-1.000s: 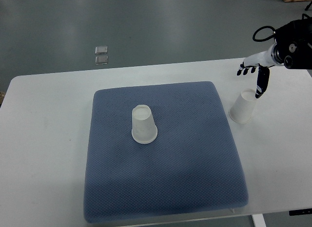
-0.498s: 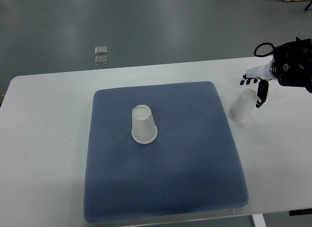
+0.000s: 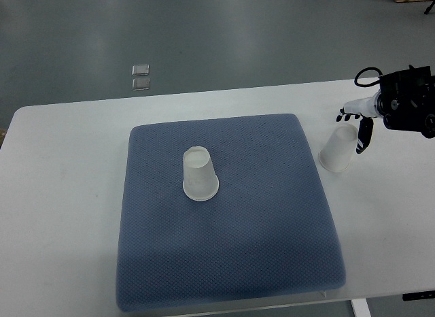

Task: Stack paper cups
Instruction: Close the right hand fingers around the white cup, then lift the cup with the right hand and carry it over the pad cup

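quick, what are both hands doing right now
Left hand: not in view.
Right hand: open, fingers spread beside the paper cup on the table, holding nothing.

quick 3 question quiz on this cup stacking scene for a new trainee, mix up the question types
1. True or false: both paper cups sit on the blue mat.
2. Which hand is beside the cup on the table? A) left B) right
3. Fill in: the cup on the mat stands upside ____.

Key
1. False: one sits on the white table.
2. B, the right hand, fingers spread, holding nothing.
3. down
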{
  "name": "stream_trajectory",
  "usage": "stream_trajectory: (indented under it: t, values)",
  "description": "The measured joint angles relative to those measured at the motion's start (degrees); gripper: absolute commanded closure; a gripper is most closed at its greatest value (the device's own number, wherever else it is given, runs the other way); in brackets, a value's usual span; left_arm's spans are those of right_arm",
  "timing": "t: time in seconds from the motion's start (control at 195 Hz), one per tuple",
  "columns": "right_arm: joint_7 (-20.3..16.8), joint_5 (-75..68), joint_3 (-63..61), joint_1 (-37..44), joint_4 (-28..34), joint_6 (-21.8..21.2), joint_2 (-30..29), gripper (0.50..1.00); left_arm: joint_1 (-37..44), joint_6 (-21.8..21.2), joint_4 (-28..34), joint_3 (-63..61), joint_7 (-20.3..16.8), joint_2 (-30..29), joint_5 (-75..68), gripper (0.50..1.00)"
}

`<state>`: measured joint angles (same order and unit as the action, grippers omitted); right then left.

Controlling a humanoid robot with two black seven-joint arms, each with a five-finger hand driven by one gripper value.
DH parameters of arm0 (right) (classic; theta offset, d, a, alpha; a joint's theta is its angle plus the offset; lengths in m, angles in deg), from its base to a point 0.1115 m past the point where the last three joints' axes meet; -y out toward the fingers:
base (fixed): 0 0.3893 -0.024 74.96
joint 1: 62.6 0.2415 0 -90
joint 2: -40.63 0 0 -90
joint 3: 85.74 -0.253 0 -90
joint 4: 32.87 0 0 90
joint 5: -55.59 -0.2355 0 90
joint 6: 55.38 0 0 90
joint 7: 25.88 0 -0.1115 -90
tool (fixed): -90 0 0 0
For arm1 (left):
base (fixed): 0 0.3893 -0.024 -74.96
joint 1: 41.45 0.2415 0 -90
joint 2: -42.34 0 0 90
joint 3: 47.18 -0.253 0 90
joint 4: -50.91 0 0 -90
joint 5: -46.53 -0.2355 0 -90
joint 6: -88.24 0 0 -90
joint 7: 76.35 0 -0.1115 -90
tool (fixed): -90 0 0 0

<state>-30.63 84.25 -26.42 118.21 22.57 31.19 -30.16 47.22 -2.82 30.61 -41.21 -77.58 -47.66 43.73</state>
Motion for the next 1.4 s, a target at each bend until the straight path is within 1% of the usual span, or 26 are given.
stream_trajectory:
  t: [0.421, 0.646, 0.682, 0.734, 0.744, 0.795, 0.811, 0.836, 0.852, 0.903, 0.939, 1.016, 1.318, 1.401]
  values:
    - [0.0, 0.0, 0.0, -1.2, -1.0, 0.0, -0.5, 0.599, 0.0, 0.0, 0.0, 0.0, 0.0, 0.0, 0.0, 0.5]
    - [0.0, 0.0, 0.0, -1.3, -1.1, 0.0, -0.5, 0.64, 0.0, 0.0, 0.0, 0.0, 0.0, 0.0, 0.0, 0.5]
    - [0.0, 0.0, 0.0, -1.4, -1.1, 0.0, -0.5, 0.662, 0.0, 0.0, 0.0, 0.0, 0.0, 0.0, 0.0, 0.5]
    - [0.0, 0.0, 0.0, -1.4, -1.1, 0.0, -0.5, 0.681, 0.0, 0.0, 0.0, 0.0, 0.0, 0.0, 0.0, 0.5]
    - [0.0, 0.0, 0.0, -1.4, -1.1, 0.0, -0.5, 0.697, 0.0, 0.0, 0.0, 0.0, 0.0, 0.0, 0.0, 0.5]
    - [0.0, 0.0, 0.0, -1.5, -1.1, 0.0, -0.5, 0.72, 0.0, 0.0, 0.0, 0.0, 0.0, 0.0, 0.0, 0.5]
    - [0.0, 0.0, 0.0, -1.5, -1.1, 0.0, -0.5, 0.744, 0.0, 0.0, 0.0, 0.0, 0.0, 0.0, 0.0, 0.5]
    - [0.0, 0.0, 0.0, -1.6, -1.1, 0.0, -0.5, 0.76, 0.0, 0.0, 0.0, 0.0, 0.0, 0.0, 0.0, 0.5]
    - [0.0, 0.0, 0.0, -1.6, -1.1, 0.0, -0.5, 0.779, 0.0, 0.0, 0.0, 0.0, 0.0, 0.0, 0.0, 0.5]
    - [0.0, 0.0, 0.0, -1.7, -1.1, 0.3, -0.5, 0.789, 0.0, 0.0, 0.0, 0.0, 0.0, 0.0, 0.0, 0.5]
    - [0.0, 0.0, 0.0, -1.8, -1.1, 0.5, -0.5, 0.814, 0.0, 0.0, 0.0, 0.0, 0.0, 0.0, 0.0, 0.5]
    - [0.0, 0.1, 0.0, -2.0, -1.1, 1.0, -0.5, 0.826, 0.0, 0.0, 0.0, 0.0, 0.0, 0.0, 0.0, 0.5]
    - [0.0, 0.1, 0.1, -1.0, -0.7, 0.9, -0.2, 0.824, 0.0, 0.0, 0.0, 0.0, 0.0, 0.0, 0.0, 0.5]
    - [0.0, 0.3, 0.4, 0.9, 0.1, 0.6, 0.3, 0.822, 0.0, 0.0, 0.0, -0.1, 0.0, 0.0, 0.0, 0.5]
